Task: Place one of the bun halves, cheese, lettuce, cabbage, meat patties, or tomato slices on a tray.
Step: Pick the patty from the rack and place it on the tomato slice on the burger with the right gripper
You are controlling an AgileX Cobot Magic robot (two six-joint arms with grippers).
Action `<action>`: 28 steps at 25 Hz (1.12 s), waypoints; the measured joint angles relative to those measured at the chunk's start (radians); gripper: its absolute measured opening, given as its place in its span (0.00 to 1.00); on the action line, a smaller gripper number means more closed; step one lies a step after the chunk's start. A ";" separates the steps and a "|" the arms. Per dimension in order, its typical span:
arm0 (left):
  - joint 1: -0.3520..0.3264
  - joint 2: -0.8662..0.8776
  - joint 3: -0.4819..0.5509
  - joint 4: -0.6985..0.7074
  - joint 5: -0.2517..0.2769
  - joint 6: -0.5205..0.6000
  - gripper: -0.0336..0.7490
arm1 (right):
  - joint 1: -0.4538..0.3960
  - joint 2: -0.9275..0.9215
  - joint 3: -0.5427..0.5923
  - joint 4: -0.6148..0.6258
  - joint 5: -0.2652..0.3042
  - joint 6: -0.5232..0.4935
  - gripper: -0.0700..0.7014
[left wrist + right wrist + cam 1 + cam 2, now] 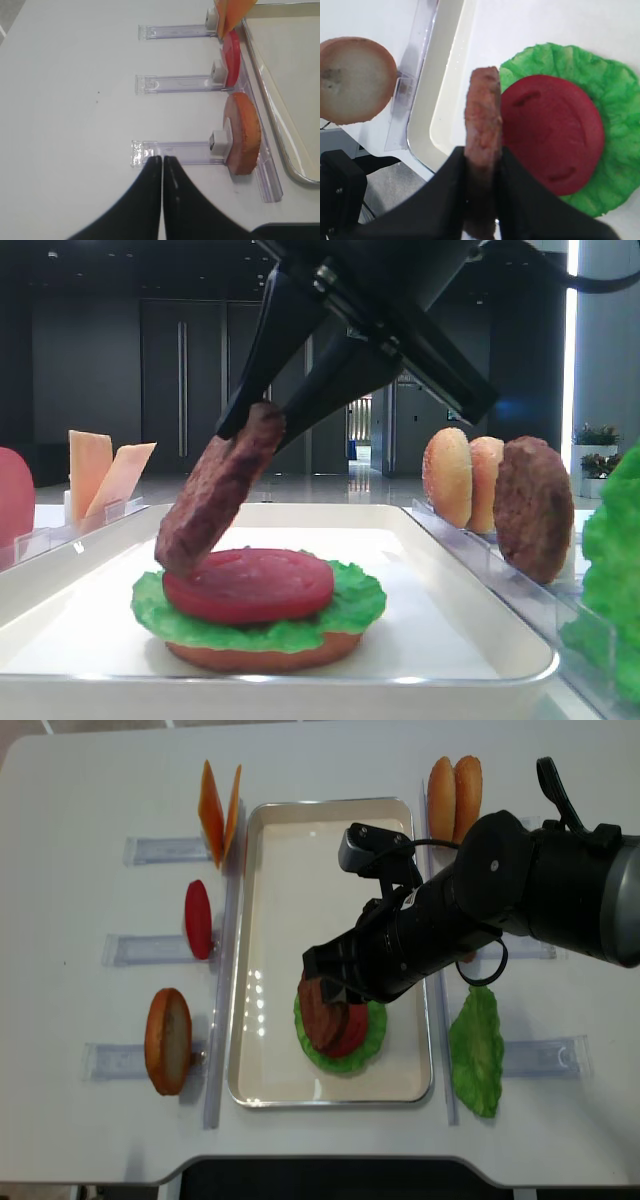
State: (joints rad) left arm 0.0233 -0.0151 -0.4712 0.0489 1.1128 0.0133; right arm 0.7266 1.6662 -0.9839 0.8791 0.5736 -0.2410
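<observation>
Your right gripper [262, 418] is clamped on the rim of a meat patty [217, 490], which hangs tilted from the jaws in the upper centre of the high exterior view, its lower edge just over the left side of the tomato slice [248, 584]. That slice lies flat on a lettuce leaf [352, 608], and the leaf on a bun half [262, 653], all stacked in the lower half of the white tray [478, 640]. In the right wrist view the patty [483, 120] stands edge-on, its long axis running up the frame, with the tomato slice [551, 134] lying to its right and the tray rim [420, 145] to its left. The coming move, as judged from this, turns on that offset: the stack's centre lies toward the right of the frame from the patty's lower edge, so the disc must tip flat in that direction to land centred. Your left gripper [162, 162] is closed on nothing at the bottom of its own view, over bare table beside a clear rack [175, 150] holding another bun half [243, 131], well apart from the stack; the right arm is plainly the nearer.
</observation>
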 joint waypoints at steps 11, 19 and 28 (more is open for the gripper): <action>0.000 0.000 0.000 0.000 0.000 0.000 0.04 | 0.000 0.000 0.000 -0.002 0.015 0.000 0.34; 0.000 0.000 0.000 0.000 0.000 0.000 0.04 | 0.000 0.000 0.000 -0.004 0.015 0.000 0.45; 0.000 0.000 0.000 0.000 0.000 0.000 0.04 | 0.000 0.000 0.000 -0.056 0.004 0.000 0.61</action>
State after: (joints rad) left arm 0.0233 -0.0151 -0.4712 0.0489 1.1128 0.0133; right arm 0.7266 1.6662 -0.9839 0.8228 0.5773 -0.2410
